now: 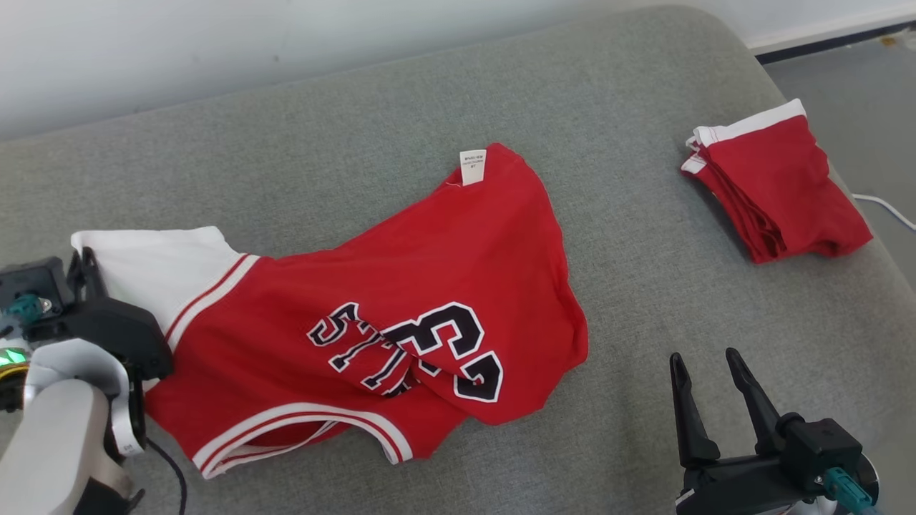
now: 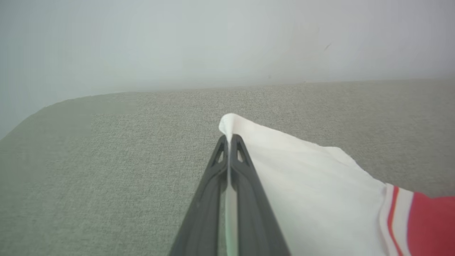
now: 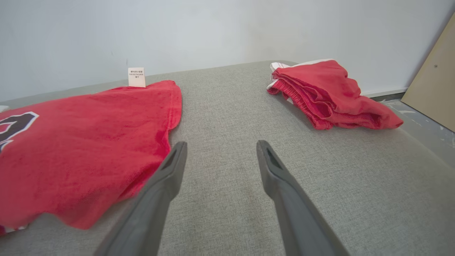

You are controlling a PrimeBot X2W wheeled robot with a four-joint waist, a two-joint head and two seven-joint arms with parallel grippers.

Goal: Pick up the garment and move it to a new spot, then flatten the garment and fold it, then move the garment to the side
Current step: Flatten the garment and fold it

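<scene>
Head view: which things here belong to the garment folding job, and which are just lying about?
Job:
- jersey, crumpled
- left fingers, shut on its white part
- right fingers, open, beside it

Lying about:
- folded red shorts
- white cable

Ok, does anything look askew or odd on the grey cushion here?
The red jersey lies rumpled: a crease buckles its lettering and its care tag sticks up at the far edge. The left end effector pinches its white sleeve.
</scene>
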